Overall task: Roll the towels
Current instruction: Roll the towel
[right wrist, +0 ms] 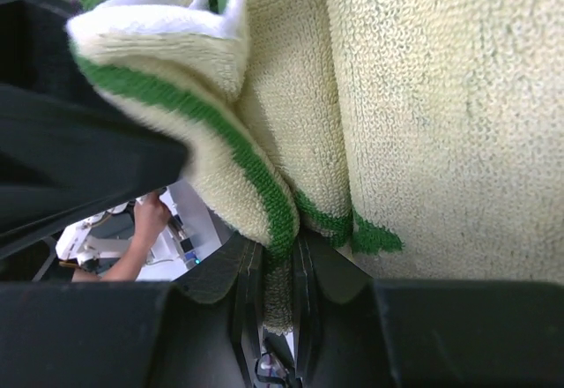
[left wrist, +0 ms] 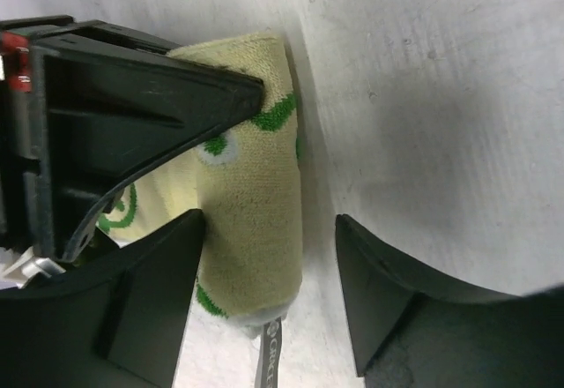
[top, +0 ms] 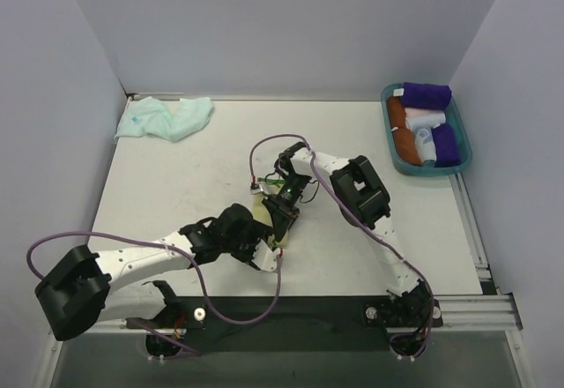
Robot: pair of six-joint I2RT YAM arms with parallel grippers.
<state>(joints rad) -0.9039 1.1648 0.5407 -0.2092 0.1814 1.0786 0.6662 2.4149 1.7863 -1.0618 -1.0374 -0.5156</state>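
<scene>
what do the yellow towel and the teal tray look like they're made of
Yellow towel: looped terry cloth, probably cotton or microfibre; its matte, fuzzy pile shows. Teal tray: likely moulded plastic, judging by the smooth rounded rim, but too small to be sure.

Soft, even light
A grey shadow lay right of the pale yellow, green-marked terry towel (left wrist: pixel 256 185); the near foreground was blurred.

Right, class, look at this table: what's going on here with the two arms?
Both arms meet mid-table over the pale yellow towel, which is partly rolled. The right gripper is shut on its green-trimmed edge, while the left gripper stands open around the roll. The mint towel lies crumpled at the far left corner. Coloured rolls sit in the teal basket at the far right.
</scene>
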